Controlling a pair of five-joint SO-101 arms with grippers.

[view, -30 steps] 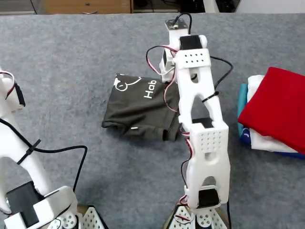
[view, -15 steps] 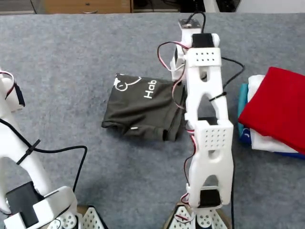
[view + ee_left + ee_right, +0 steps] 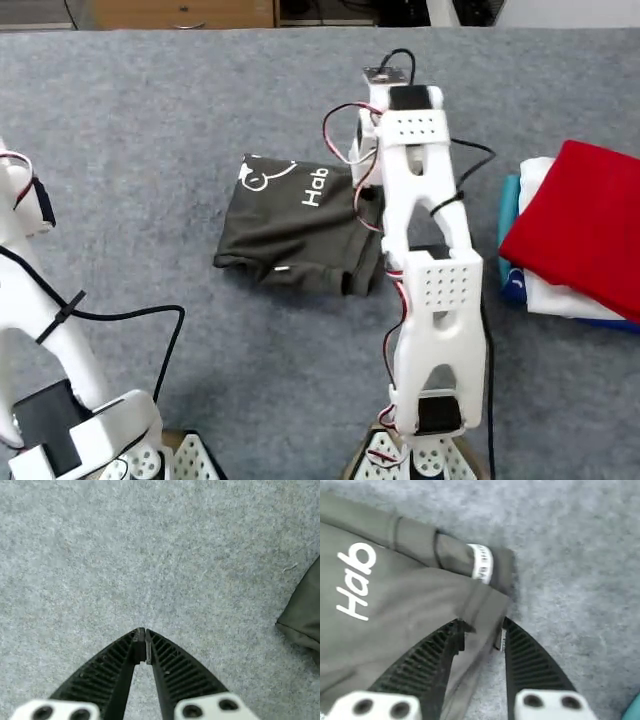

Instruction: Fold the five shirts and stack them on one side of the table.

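Observation:
A dark grey shirt (image 3: 290, 230) with white print lies folded at the table's middle. My right arm (image 3: 415, 180) stretches over the shirt's right edge. In the right wrist view my right gripper (image 3: 482, 630) is closing on a fold of the dark shirt (image 3: 410, 595) near its collar label (image 3: 481, 562). A stack of folded shirts (image 3: 575, 235), red on top over white and blue ones, sits at the right side. My left gripper (image 3: 145, 645) is shut on nothing, over bare carpet, with the dark shirt's corner (image 3: 305, 615) off to one side.
The table is covered in grey carpet (image 3: 150, 130). My left arm (image 3: 30, 280) stands folded at the near left with a black cable (image 3: 150, 330) looping beside it. A wooden cabinet (image 3: 180, 12) runs behind the far edge.
My right arm swung right, then back a little left, over the dark shirt's right edge. The left arm has stayed put.

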